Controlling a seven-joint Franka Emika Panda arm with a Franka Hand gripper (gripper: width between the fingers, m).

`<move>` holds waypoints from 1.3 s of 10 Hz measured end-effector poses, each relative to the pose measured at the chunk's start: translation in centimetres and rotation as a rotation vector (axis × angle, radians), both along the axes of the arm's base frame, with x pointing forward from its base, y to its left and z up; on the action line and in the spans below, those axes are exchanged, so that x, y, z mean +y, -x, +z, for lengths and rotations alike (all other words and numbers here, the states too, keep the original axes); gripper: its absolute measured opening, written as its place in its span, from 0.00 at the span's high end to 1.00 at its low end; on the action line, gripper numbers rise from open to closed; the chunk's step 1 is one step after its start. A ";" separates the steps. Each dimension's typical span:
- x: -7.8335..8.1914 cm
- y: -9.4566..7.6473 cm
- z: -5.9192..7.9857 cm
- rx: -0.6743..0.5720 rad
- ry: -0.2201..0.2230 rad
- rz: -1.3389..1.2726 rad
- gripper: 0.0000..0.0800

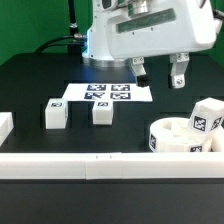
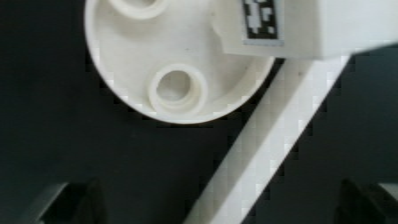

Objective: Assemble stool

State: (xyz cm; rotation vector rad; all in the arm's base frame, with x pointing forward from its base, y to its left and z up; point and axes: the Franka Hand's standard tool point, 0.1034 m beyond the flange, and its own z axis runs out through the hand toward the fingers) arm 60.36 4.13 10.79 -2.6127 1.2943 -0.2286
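Stool parts loose, not joined.
White round seat (image 1: 172, 136) lies flat, recesses up; a tagged leg (image 1: 207, 117) leans tilted on it; second leg (image 1: 102, 113) and third leg (image 1: 55, 114) sit well apart from the seat, toward the exterior view's left.

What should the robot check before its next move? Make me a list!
1. Hand open: ok.
2. Hand holding nothing: ok.
3. Seat lying flat by the rail: ok.
4. Seat recess empty, ready for a leg: ok.
5. Two legs standing free by the marker board: ok.
6. Third leg loose or already fitted to the seat: cannot tell.
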 end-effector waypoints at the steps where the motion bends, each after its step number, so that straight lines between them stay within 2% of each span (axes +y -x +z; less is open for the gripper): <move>1: -0.1 0.0 0.0 -0.006 0.014 0.052 0.19; 3: -0.4 0.0 0.0 -0.041 0.095 0.349 0.19; 5: -1.9 -0.1 -0.4 -0.070 0.224 0.732 0.19; 6: -2.5 0.1 -0.6 -0.087 0.267 0.827 0.19; 7: -2.5 0.2 -0.7 -0.087 0.277 0.873 0.19; 8: -2.7 0.2 -0.7 -0.093 0.307 0.980 0.19; 10: -3.0 0.3 -0.8 -0.093 0.320 1.015 0.19; 12: -6.1 1.8 -2.0 -0.069 0.342 1.009 0.19; 13: -7.9 2.6 -2.7 -0.065 0.368 1.020 0.19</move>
